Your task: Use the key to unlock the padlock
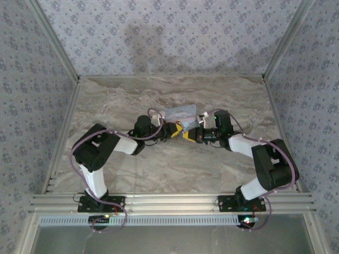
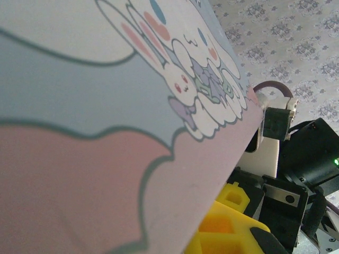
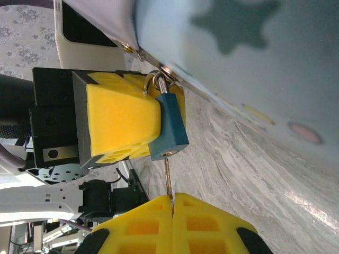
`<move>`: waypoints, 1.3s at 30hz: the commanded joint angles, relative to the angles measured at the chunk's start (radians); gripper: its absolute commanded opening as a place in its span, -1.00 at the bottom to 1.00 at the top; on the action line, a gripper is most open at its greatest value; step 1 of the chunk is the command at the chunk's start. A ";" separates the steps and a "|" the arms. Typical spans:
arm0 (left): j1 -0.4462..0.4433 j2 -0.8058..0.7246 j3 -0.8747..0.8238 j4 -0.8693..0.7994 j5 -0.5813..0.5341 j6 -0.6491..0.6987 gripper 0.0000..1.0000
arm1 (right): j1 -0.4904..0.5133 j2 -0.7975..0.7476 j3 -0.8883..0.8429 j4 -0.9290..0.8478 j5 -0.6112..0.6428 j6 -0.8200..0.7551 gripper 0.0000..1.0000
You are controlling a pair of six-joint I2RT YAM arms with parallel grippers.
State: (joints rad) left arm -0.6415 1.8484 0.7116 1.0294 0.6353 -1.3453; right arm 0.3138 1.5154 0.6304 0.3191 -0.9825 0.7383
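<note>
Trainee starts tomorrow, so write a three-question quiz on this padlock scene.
1. True or false: the left pincer grips the teal padlock.
2. What does the right pincer pinch? A) the key B) a screw C) nothing
3. Fill in: the key's tip meets the padlock's ____.
Key: 1 true; 2 A; 3 keyhole.

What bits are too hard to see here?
- Top view: the padlock and key are too small to pick out by the tin.
- Left wrist view: the tin blocks the padlock.
- Right wrist view: the key's head is buried in the right gripper; the tin is blurred.
</note>
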 commanded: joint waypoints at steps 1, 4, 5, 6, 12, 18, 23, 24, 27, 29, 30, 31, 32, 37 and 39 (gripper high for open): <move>-0.001 0.005 0.017 0.070 0.033 -0.002 -1.00 | -0.002 0.019 0.034 -0.016 -0.024 -0.021 -1.00; -0.001 0.004 0.018 0.069 0.032 -0.002 -1.00 | 0.005 0.023 0.037 -0.017 -0.024 -0.024 -1.00; -0.001 0.005 0.019 0.070 0.030 -0.002 -1.00 | 0.005 0.025 0.037 -0.018 -0.025 -0.025 -1.00; -0.001 0.005 0.019 0.070 0.030 -0.003 -1.00 | 0.008 0.025 0.036 -0.021 -0.027 -0.028 -1.00; -0.001 0.005 0.018 0.070 0.032 -0.003 -1.00 | 0.018 0.038 0.038 -0.033 -0.030 -0.039 -1.00; -0.001 0.008 0.014 0.079 0.030 -0.005 -1.00 | 0.039 0.049 0.057 -0.035 -0.026 -0.040 -1.00; -0.001 0.009 0.014 0.081 0.032 -0.008 -1.00 | 0.047 0.066 0.060 -0.028 -0.015 -0.037 -1.00; -0.001 0.009 0.012 0.080 0.032 -0.006 -1.00 | 0.049 0.069 0.062 -0.026 -0.013 -0.037 -1.00; -0.001 0.011 0.010 0.079 0.024 -0.005 -1.00 | 0.056 0.065 0.066 -0.040 0.000 -0.047 -1.00; -0.001 0.011 0.009 0.085 0.025 -0.006 -1.00 | 0.053 0.059 0.062 -0.054 0.015 -0.045 -1.00; -0.001 0.010 0.009 0.086 0.025 -0.005 -1.00 | 0.047 0.057 0.055 -0.046 0.018 -0.034 -1.00; 0.000 0.009 0.008 0.085 0.024 -0.005 -1.00 | 0.039 0.052 0.046 -0.035 0.021 -0.018 -1.00; 0.001 0.008 0.007 0.084 0.024 -0.005 -1.00 | 0.028 0.045 0.035 -0.028 0.028 -0.005 -1.00; 0.008 0.002 -0.008 0.080 0.016 0.003 -1.00 | -0.033 -0.033 -0.001 -0.036 0.050 0.030 -1.00; 0.008 0.000 -0.009 0.080 0.017 0.003 -1.00 | -0.058 -0.048 0.000 -0.066 0.048 0.035 -1.00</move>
State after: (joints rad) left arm -0.6300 1.8553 0.7082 1.0382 0.6182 -1.3540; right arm 0.2844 1.5078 0.6376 0.2955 -0.9386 0.7483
